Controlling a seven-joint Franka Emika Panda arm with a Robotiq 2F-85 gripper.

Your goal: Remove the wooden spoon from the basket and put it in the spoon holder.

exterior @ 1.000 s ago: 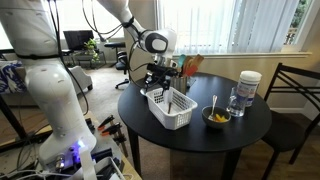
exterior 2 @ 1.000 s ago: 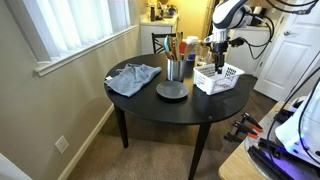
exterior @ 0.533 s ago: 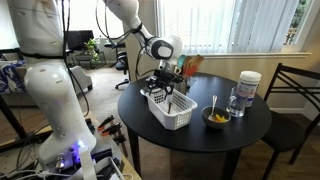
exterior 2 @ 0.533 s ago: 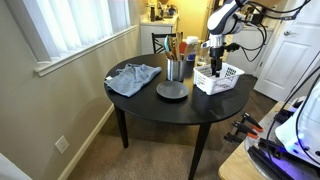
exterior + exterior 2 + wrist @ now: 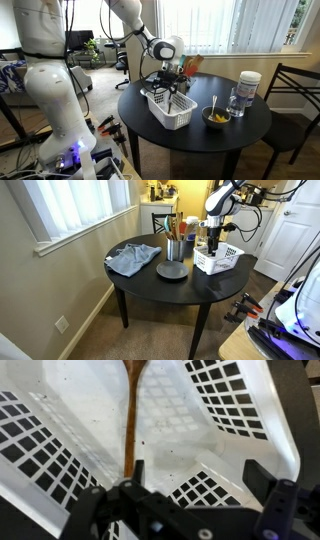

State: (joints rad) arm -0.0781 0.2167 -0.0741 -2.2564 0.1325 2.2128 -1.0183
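Observation:
The white mesh basket (image 5: 171, 107) stands on the round black table; it also shows in an exterior view (image 5: 219, 257) and fills the wrist view (image 5: 225, 410). The wooden spoon (image 5: 129, 422) lies on the basket floor, its thin handle running toward the camera. My gripper (image 5: 198, 478) is open and empty, lowered into the basket, with its left finger next to the handle's near end. It shows in the basket in both exterior views (image 5: 170, 89) (image 5: 213, 243). The spoon holder (image 5: 176, 248), with brown utensils (image 5: 187, 66) fanning out, stands beside the basket; it also shows behind my gripper.
A grey cloth (image 5: 133, 257) and a dark round plate (image 5: 172, 271) lie on the table. A small dark bowl of yellow food with a pale utensil (image 5: 215, 116), a clear glass (image 5: 236, 101) and a white-lidded jar (image 5: 249, 86) stand on the far side. A chair (image 5: 297, 100) is by the table.
My gripper has come down from above the basket's rim into the basket. The basket, spoon and other objects have not moved.

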